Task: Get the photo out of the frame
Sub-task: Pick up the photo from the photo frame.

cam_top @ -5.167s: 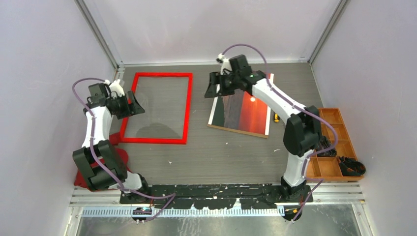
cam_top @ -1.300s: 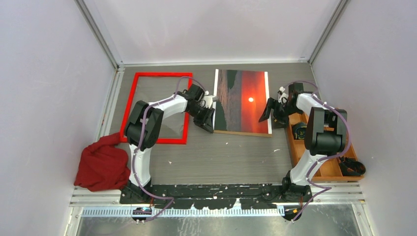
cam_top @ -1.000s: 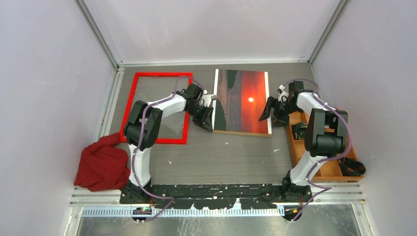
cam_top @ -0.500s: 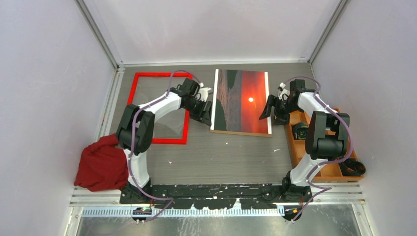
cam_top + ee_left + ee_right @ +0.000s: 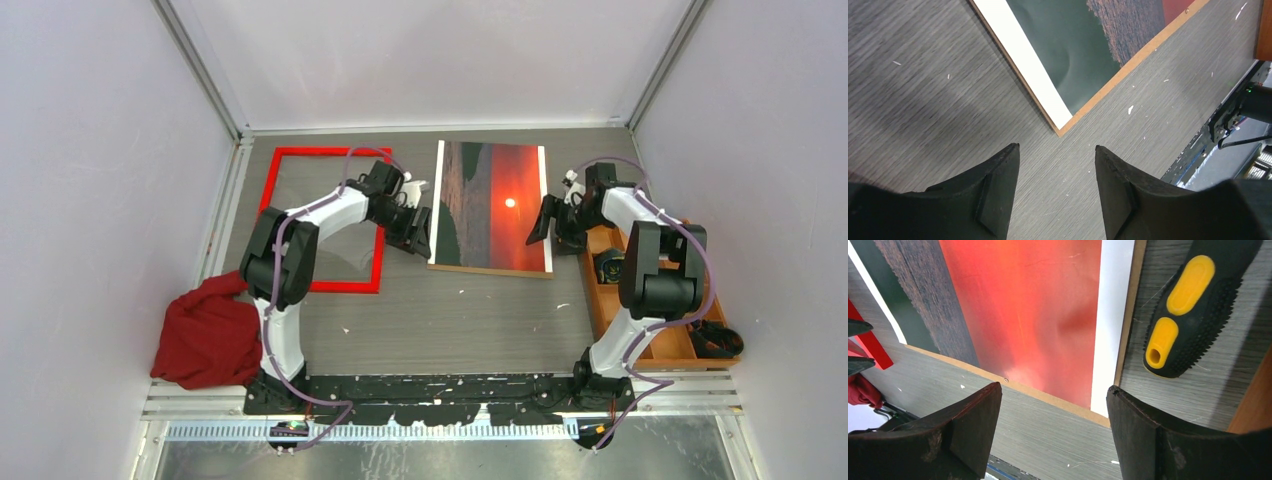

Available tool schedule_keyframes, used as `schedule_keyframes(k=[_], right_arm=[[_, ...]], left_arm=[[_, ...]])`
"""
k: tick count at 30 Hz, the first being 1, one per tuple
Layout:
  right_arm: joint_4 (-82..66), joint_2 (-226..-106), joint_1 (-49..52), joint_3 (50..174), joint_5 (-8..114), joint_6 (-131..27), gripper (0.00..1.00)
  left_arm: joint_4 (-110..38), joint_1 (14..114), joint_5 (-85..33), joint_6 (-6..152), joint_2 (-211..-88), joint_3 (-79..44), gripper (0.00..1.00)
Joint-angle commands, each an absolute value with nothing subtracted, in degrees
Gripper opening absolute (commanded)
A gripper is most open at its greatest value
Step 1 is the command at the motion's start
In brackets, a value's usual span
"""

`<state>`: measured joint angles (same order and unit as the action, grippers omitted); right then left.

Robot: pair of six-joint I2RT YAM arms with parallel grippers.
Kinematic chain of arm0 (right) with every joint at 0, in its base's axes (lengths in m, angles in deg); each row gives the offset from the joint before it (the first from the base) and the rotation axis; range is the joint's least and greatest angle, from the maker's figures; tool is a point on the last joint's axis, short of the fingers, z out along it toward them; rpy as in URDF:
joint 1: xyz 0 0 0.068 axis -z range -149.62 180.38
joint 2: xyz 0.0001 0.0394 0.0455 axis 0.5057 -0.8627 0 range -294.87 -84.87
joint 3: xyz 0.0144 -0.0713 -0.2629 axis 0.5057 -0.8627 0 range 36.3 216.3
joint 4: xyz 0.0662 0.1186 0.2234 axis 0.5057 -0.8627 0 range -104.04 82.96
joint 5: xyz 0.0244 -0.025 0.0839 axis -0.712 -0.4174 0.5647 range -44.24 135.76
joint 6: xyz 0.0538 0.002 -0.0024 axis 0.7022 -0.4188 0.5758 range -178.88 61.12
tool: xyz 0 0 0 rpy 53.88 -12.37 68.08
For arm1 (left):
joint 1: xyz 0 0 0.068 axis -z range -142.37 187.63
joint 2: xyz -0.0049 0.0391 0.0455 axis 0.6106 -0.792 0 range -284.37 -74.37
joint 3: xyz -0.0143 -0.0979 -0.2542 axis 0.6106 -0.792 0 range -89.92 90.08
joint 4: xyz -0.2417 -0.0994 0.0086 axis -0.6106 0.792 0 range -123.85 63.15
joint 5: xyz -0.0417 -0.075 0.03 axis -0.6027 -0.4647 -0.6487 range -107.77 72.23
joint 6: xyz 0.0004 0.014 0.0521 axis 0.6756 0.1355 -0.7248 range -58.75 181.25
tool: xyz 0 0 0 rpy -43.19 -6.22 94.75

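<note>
Red frame (image 5: 320, 287) w/ photo (image 5: 495, 205) beside

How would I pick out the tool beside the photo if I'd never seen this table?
Start at the big sunset photo lying mid-table, then go to its right edge, to the strip of table before the wooden tray. There, by the right gripper, lies a tool handle. Its black textured rubber with two yellow inlays stands out from the flat print and plain wood.

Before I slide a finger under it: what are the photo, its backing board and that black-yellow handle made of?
The photo: likely glossy paper, with sheen and fine scratches. The backing board: probably fibreboard, with a matt brown edge. The handle: seemingly moulded plastic with a rubbery grip, black pimpled surface and smooth yellow insets.
</note>
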<state>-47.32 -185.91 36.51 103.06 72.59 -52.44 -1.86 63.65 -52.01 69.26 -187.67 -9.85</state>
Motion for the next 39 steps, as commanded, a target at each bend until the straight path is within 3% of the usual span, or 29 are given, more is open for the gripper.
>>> schedule_keyframes(k=[1, 39], right_arm=[[-45.85, -186.21, 34.93, 103.95, 71.1, -52.25, 0.81], [-45.54, -187.66, 33.64, 104.07, 67.29, -53.36, 0.81]], left_arm=[[-3.26, 63.69, -55.01, 70.29, -189.05, -8.34, 0.59], [-3.79, 63.73, -56.87, 71.78, -192.23, -8.14, 0.6]])
